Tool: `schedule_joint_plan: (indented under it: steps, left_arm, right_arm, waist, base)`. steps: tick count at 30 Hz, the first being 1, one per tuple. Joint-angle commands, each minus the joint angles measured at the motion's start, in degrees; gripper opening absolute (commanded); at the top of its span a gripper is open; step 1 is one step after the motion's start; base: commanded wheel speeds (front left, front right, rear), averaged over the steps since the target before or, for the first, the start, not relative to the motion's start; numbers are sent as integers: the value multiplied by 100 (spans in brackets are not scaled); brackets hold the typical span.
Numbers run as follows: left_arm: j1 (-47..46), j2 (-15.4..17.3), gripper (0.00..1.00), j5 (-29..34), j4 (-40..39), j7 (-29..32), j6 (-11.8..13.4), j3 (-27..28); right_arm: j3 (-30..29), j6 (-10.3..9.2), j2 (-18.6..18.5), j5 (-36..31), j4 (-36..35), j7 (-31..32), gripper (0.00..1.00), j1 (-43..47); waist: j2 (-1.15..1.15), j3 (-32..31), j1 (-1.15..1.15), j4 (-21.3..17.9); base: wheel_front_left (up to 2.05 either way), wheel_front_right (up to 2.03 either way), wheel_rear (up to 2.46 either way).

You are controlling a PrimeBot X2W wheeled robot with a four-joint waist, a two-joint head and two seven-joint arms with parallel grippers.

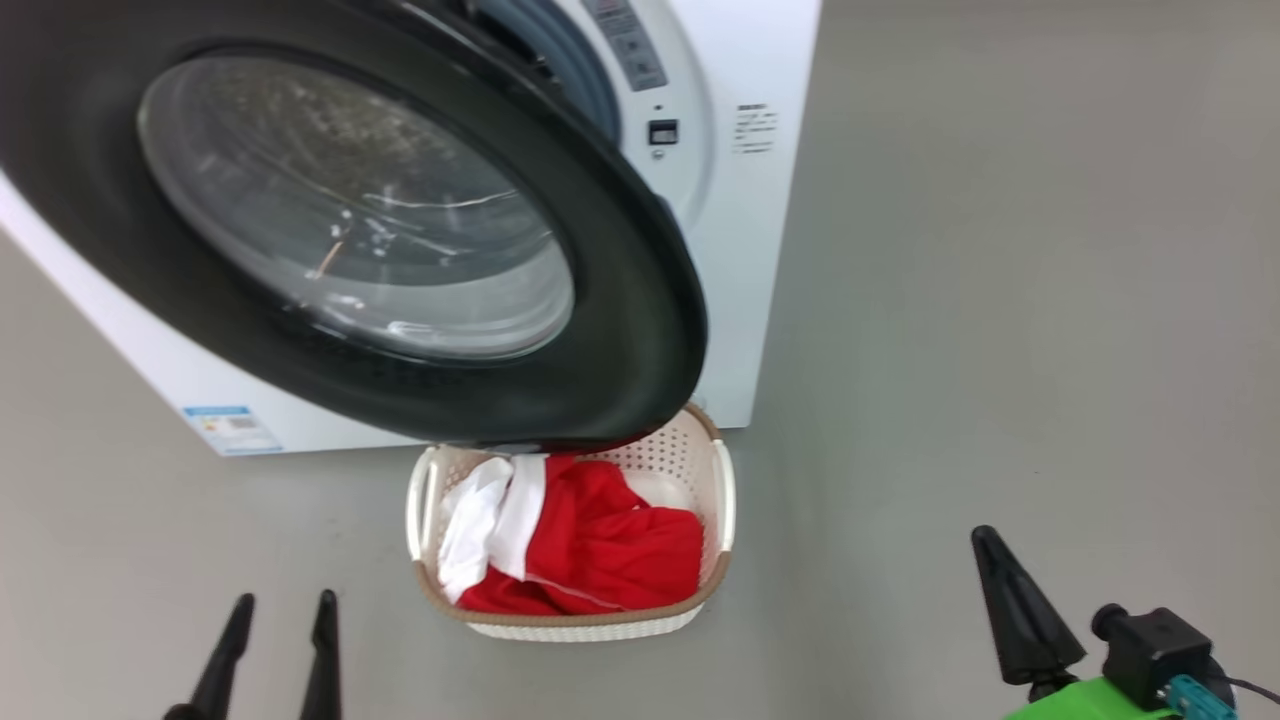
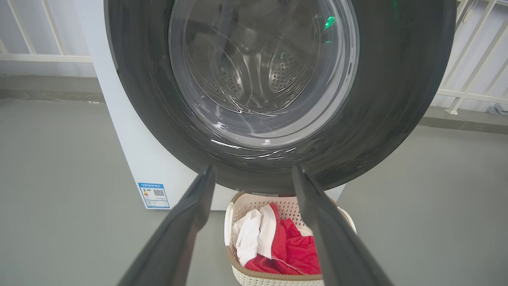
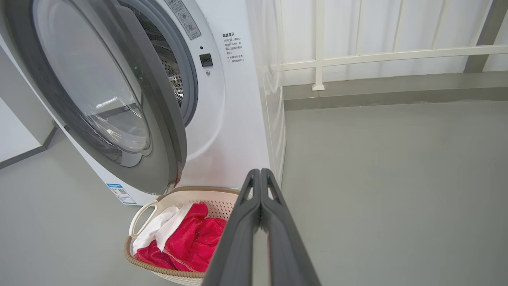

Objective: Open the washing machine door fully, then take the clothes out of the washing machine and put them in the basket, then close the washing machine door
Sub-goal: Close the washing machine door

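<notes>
Right wrist view | washing machine (image 3: 238,119) print (image 3: 233,47) illegible, blue sticker (image 3: 118,193) | left end effector (image 1: 286,596) spread | right end effector (image 3: 260,171) closed, empty

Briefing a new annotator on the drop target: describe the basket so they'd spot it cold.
Find the big white washing machine with its round, black-rimmed door standing partly open. On the grey floor just below the door's lower edge sits the basket. Unlike the smooth machine, it is small, cream, perforated, brown-rimmed, and holds red and white clothes.
</notes>
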Motion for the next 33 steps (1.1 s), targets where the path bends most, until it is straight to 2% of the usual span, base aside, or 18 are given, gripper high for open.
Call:
schedule_joint_plan:
  steps: [1, 11, 19, 33]
  left_arm:
    - [-142, 9, 100, 5, -114, -70, -32, 106]
    - [-335, -123, 100, -141, -75, -70, -32, -290]
    - [-531, -141, 100, -340, -63, -70, -32, -511]
    - [-1051, -143, 100, -678, -113, -70, -32, -804]
  right_arm:
    - [237, 36, -73, 11, -102, -37, 0, -257]
    - [776, 36, -73, -35, 85, -37, 0, -1138]
    - [963, 36, -81, -159, 226, -37, 0, -1916]
    - [765, 36, -217, -228, 403, -37, 0, -3001]
  waist:
    - [0, 61, 0, 181]
    - [0, 303, 0, 911]
    - [0, 596, 0, 1417]
    - [0, 1388, 0, 1824]
  base:
    - [0, 0, 0]
    - [0, 0, 0]
    - [0, 0, 0]
    - [0, 0, 0]
